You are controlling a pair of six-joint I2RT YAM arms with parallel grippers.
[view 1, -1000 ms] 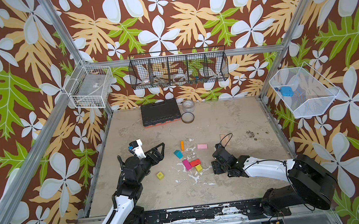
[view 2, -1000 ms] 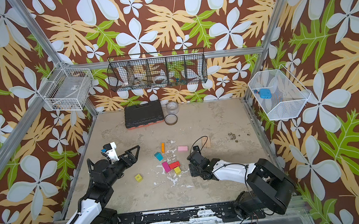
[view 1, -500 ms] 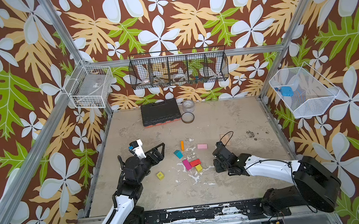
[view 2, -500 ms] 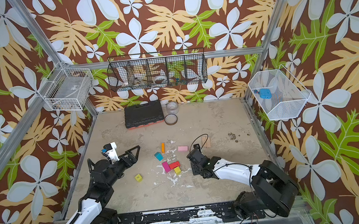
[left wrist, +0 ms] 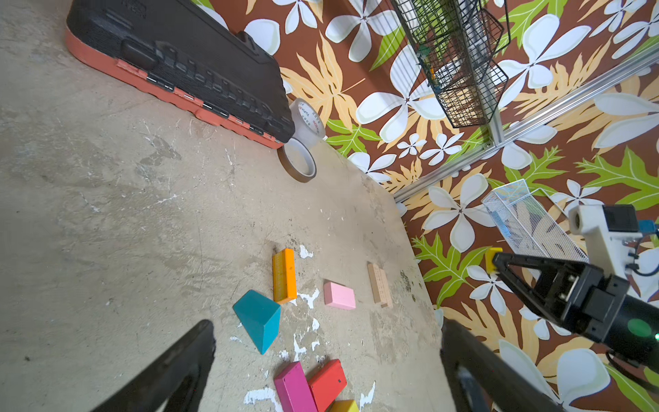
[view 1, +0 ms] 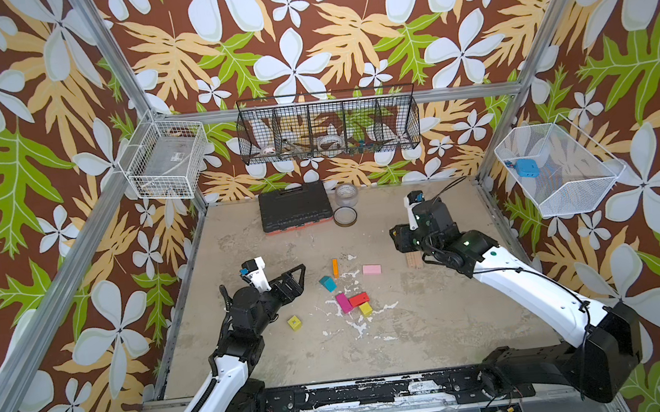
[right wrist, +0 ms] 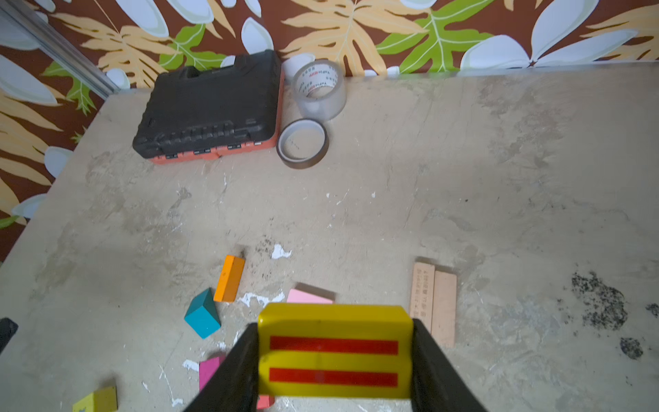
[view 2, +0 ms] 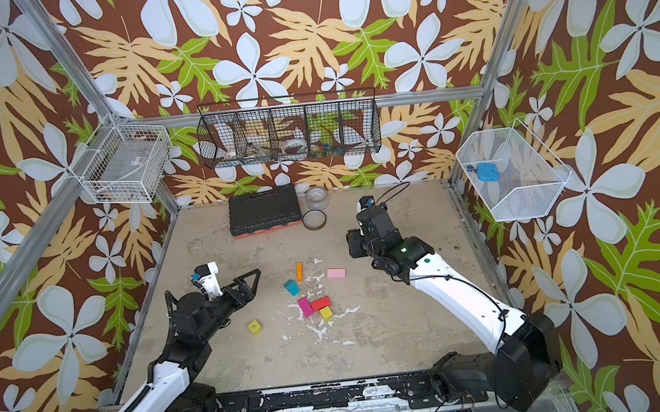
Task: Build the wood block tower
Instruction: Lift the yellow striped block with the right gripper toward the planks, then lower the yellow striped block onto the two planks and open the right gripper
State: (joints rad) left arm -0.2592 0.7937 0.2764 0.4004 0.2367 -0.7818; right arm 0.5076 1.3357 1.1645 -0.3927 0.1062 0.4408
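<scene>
No wood block tower shows; the wood blocks lie loose and flat on the table in both top views. An orange bar, a teal wedge and a pink block lie behind a touching magenta, red and yellow group. A yellow-green cube sits apart on the left. My right gripper is shut on a yellow block with two red stripes, held high over two tan planks. My left gripper hangs open and empty, left of the blocks.
A black tool case lies at the back, with a clear tape roll and a flat brown roll beside it. Wire baskets hang on the walls. A dark crumb patch marks the table right of the planks.
My right gripper closed on the striped yellow block beside the block group, then rose and moved toward the back of the table with it. The left arm stayed still.
</scene>
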